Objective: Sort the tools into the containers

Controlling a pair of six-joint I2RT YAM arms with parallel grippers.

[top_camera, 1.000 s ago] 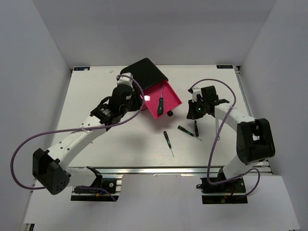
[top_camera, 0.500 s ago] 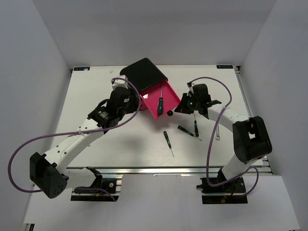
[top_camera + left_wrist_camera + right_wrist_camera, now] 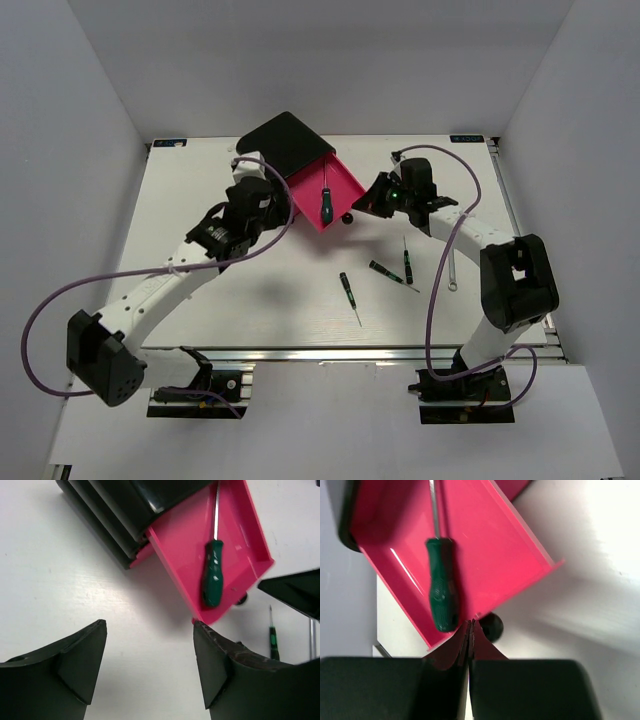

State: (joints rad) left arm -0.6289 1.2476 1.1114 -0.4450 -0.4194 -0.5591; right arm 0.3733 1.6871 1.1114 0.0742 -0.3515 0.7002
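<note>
White table [image 3: 300, 290], rounded black casing [image 3: 285, 140], magenta shallow drawer [image 3: 343, 185] standing out of it: where is the tool? (Student)

Green-and-black-handled screwdriver [image 3: 325, 200] lies inside that drawer. (Tutor)

And the step? (Student)

Apparently closing. Left end effector [image 3: 149, 625] spread, empty, just beside the drawer's corner; right end effector [image 3: 471, 626] pressed together, tips at the drawer front by the small black round knob [image 3: 490, 626]. Push squarely along the drawer's run, or it may skew. (Tutor)

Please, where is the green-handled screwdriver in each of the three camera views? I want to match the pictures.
Top external: the green-handled screwdriver lies in the open pink drawer, just above the picture's centre.
Left wrist: upper right, handle pointing down the picture.
Right wrist: left of centre, handle pointing down the picture.
Shared landmark: the pink drawer under it, seen in all three views.
</note>
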